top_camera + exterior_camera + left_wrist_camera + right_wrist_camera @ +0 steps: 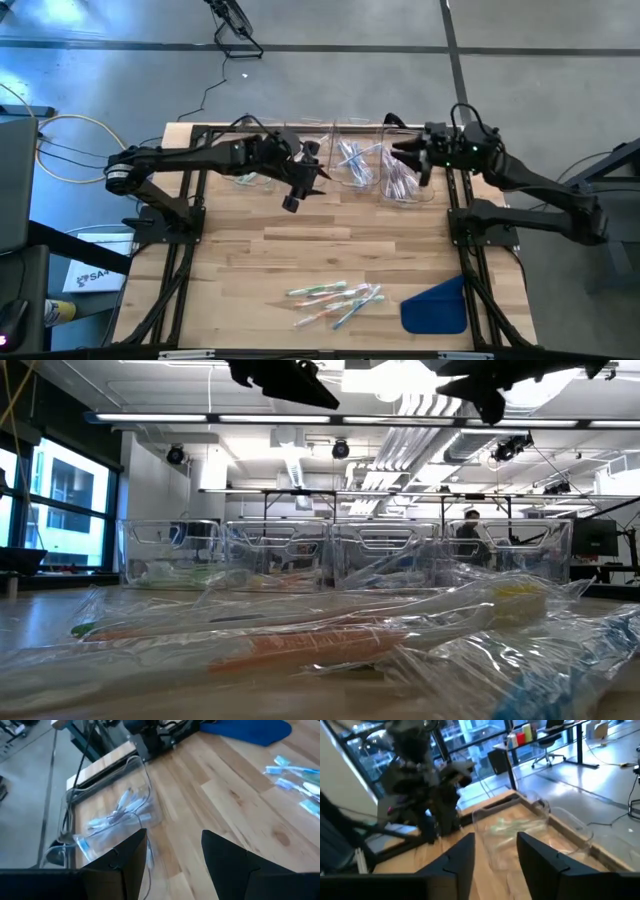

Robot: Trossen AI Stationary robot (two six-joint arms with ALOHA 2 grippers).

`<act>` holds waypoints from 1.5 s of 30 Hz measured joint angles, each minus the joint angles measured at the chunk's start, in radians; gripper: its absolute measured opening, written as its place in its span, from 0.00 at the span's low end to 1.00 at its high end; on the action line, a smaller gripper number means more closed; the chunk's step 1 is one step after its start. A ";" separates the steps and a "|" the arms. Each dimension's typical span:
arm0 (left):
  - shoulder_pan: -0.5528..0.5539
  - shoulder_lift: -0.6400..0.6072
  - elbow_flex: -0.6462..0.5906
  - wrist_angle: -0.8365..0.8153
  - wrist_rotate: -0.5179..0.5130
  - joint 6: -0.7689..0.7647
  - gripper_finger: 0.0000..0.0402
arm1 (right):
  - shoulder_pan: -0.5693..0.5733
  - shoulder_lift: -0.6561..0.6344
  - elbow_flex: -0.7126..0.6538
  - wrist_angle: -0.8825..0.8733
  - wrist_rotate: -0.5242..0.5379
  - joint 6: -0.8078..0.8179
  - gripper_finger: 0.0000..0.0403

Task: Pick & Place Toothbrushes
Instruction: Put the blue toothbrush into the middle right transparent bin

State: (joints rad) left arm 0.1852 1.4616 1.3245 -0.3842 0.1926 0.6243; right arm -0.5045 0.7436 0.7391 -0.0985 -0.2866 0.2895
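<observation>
Toothbrushes [338,297]: a loose pile, still in clear wrappers, lies on the wooden table [300,235] at lower centre of the high view; more sit in the clear bins [352,160] along the table's far edge.
Left gripper [305,170]: fingers spread apart with nothing between them, hovering above the table just in front of the bins, left of centre.
Right gripper [412,160]: fingers parted, nothing seen between them, hanging over the right-hand bin at upper right.
Blue cloth piece [438,305]: lies flat at lower right, just beside the pile.
</observation>
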 joint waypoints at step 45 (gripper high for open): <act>-0.037 0.000 -0.124 0.214 -0.004 -0.072 0.46 | -0.016 0.715 0.292 -0.433 0.440 -0.077 0.00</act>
State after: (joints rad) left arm 0.1485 1.4616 1.2003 -0.1697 0.1883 0.5522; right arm -0.5205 1.4591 1.0314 -0.5313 0.1534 0.2120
